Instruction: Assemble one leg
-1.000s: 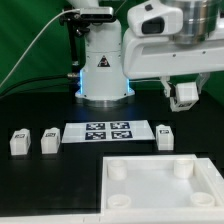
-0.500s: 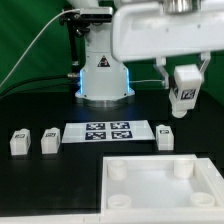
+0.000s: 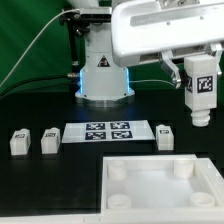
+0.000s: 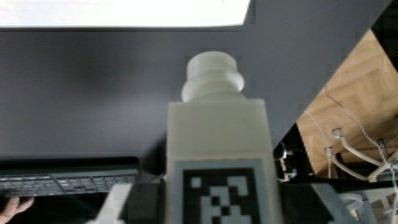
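The large white square panel [image 3: 165, 188] with round sockets lies on the black table [image 3: 40, 195], below the gripper and nearer the camera. The marker board [image 3: 108, 131] lies flat, lower than the gripper and toward the exterior view's left. The gripper [image 3: 200, 66] is clenched on the leg [image 3: 201, 88], held upright in the air, its rounded peg [image 4: 212, 72] pointing away from the fingers. A second leg [image 3: 165, 135] stands below the gripper, a third leg [image 3: 49, 140] and a fourth leg [image 3: 19, 141] left of the board in the exterior view.
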Controlling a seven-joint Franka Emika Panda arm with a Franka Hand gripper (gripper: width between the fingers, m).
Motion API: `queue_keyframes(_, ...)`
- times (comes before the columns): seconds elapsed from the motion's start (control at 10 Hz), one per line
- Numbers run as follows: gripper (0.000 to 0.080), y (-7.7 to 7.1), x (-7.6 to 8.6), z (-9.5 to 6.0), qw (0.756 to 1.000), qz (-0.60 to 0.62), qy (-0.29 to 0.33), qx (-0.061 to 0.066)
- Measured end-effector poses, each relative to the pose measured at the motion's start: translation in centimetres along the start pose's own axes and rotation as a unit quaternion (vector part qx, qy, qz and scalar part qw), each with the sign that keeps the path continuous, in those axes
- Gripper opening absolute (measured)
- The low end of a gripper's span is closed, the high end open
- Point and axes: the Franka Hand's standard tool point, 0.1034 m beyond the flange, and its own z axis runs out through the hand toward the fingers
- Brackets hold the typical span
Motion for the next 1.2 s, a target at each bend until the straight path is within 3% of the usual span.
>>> queue_keyframes(0.2,0.0291,0.1,-0.1,0.1,1.000,-0.003,-0.008,-0.001)
queue_keyframes(0.3,0.0291,0.0,-1.3,1.7,1.000,-0.010,-0.013,-0.004)
queue_keyframes(0.5,0.0291,-0.2,-1.0,4.7,1.000,-0.010,-0.018,-0.006)
queue_keyframes(0.8,0.0291,0.5,-4.4,8.1,0.999,-0.009,-0.047,-0.009)
queue_keyframes(1.2,0.0291,0.6,-4.3,9.1,0.999,-0.007,-0.049,-0.008)
